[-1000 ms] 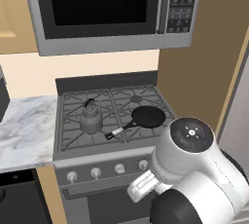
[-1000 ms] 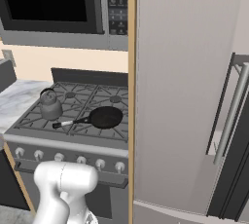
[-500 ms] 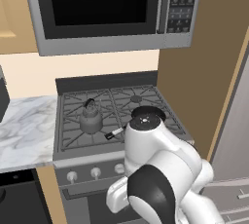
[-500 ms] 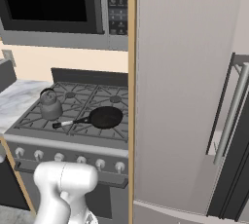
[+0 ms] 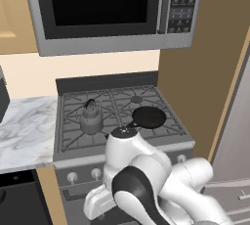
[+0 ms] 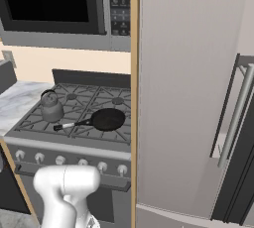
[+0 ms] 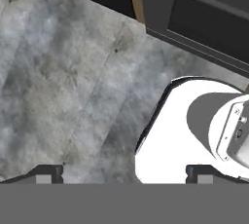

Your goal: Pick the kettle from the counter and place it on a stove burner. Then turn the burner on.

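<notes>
The dark-grey kettle (image 5: 90,120) (image 6: 50,107) stands upright on the front-left grate of the stove, over a burner. A bare burner cap (image 5: 136,100) (image 6: 117,101) shows at the back right. The marble counter (image 5: 24,131) (image 6: 15,99) lies left of the stove. In the hand view my gripper (image 7: 125,173) points down at the grey tiled floor (image 7: 63,72). Its dark fingertips (image 7: 48,172) stand wide apart with nothing between them, far below the kettle. My arm's white elbow (image 5: 129,143) rises in front of the stove.
A black frying pan (image 5: 149,117) (image 6: 106,119) sits on the front-right grate, handle toward the kettle. Round knobs (image 5: 96,172) (image 6: 60,160) line the stove front. A microwave (image 5: 107,9) hangs above. A tall cabinet panel (image 6: 178,88) walls the stove's right side.
My arm has swung left across the stove front and folded lower. Kettle and pan have not moved.
</notes>
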